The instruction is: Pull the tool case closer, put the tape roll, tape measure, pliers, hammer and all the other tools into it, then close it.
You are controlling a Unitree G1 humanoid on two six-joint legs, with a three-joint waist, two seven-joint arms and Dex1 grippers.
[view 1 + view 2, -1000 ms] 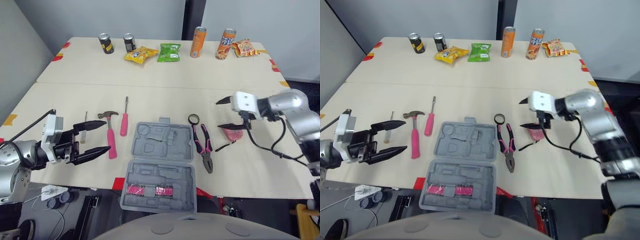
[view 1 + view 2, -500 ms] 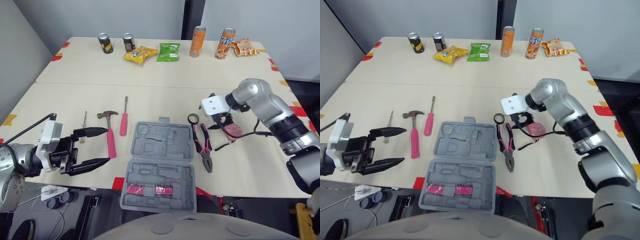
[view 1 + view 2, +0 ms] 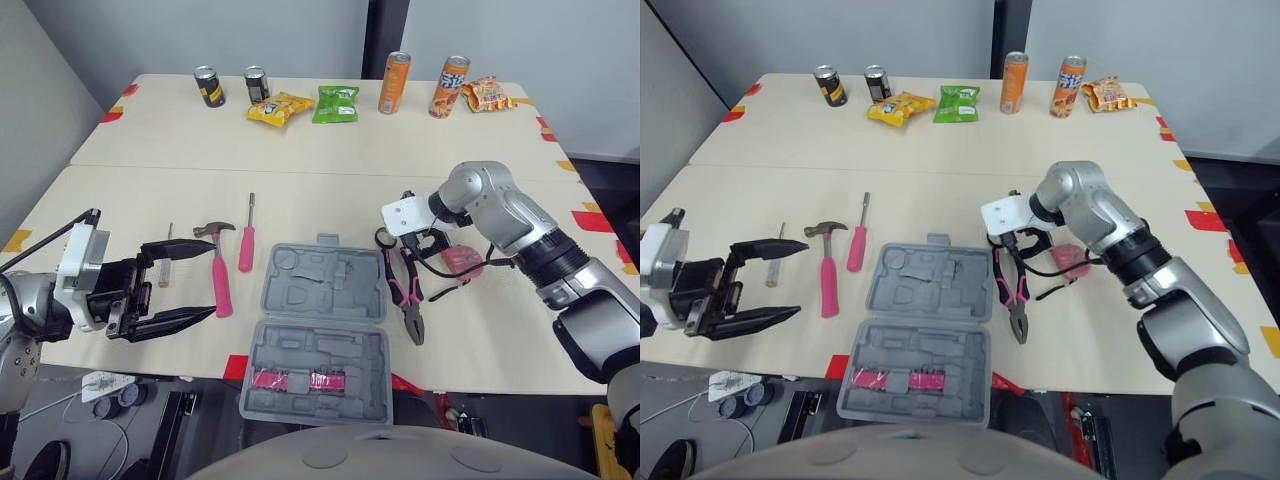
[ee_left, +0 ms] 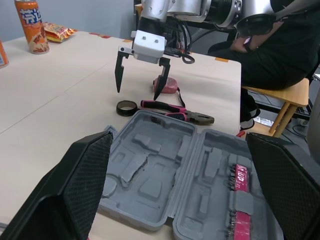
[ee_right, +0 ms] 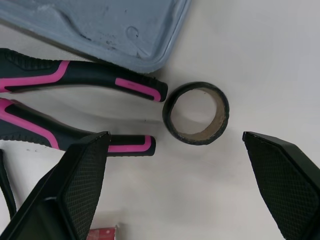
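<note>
The left claw (image 3: pixel 208 279) hangs over the near left part of the desk (image 3: pixel 330 170), its fingers spread wide and empty, pointing toward 3 o'clock with the tips just beside the hammer (image 3: pixel 220 280). A thin metal tool (image 3: pixel 167 266) lies at the hammer's 9 o'clock, partly under the claw's upper finger. A pink screwdriver (image 3: pixel 247 246) lies at the hammer's 2 o'clock. The gray case (image 3: pixel 320 330) sits open and flat at the near middle of the desk, its moulded trays empty of the loose tools. At the case's 1 o'clock lies the tape roll (image 5: pixel 196 113), and the pliers (image 3: pixel 408 295) lie just beside the case's right edge, handles toward the roll. The right claw (image 4: pixel 140 85) hangs just above the roll and the pliers' handles, fingers wide, gripping nothing. The pink tape measure (image 3: pixel 462 262) rests at the pliers' 2 o'clock, behind the claw. Cans (image 3: pixel 209 87) and snack bags (image 3: pixel 337 104) line the far edge.
</note>
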